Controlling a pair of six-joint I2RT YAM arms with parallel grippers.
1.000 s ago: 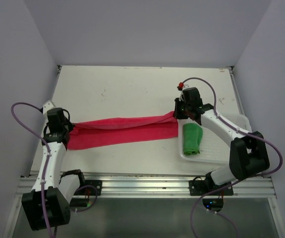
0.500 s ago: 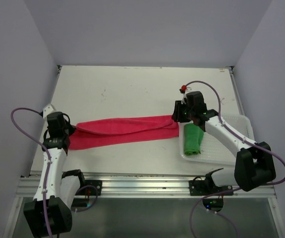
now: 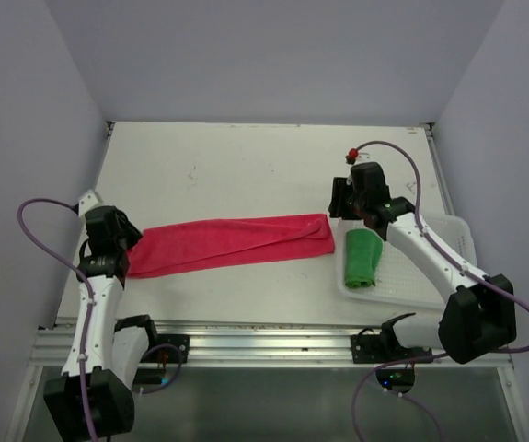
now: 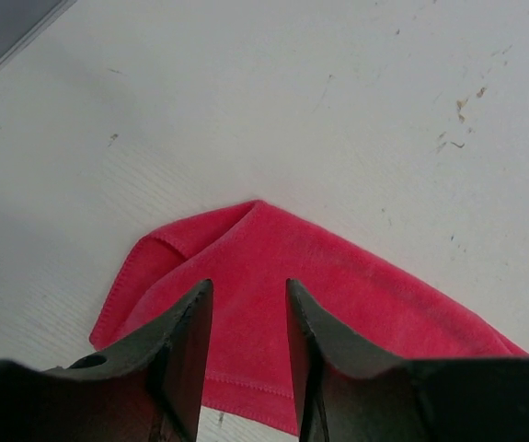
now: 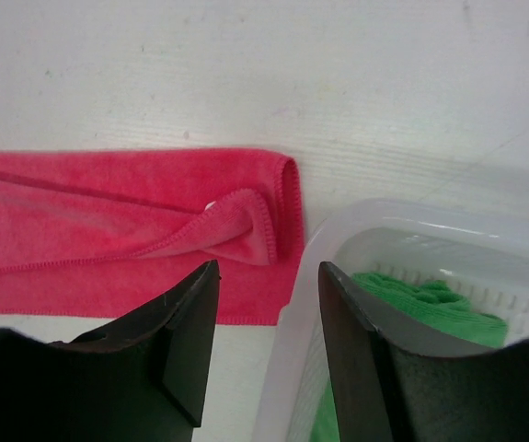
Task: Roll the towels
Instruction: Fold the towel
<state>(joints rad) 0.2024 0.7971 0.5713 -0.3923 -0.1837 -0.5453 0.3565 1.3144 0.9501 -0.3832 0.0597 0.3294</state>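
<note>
- Beneath the left gripper (image 4: 244, 293), its jaws parted and empty, one end of the long folded pink-red cloth towel (image 4: 338, 285) is laid flat.
- The other end is seen just ahead of the right gripper (image 5: 266, 274), which is also parted and empty.
- The cloth is judged soft, light and limp; it is best pinched at an end's hem.

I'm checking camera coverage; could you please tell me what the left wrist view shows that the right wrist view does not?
Left wrist only: the left end of the pink-red towel. Right wrist only: that towel's folded right end, next to the basket holding the green towel. Both: the towel on the table, with the left gripper and right gripper open, holding nothing.
</note>
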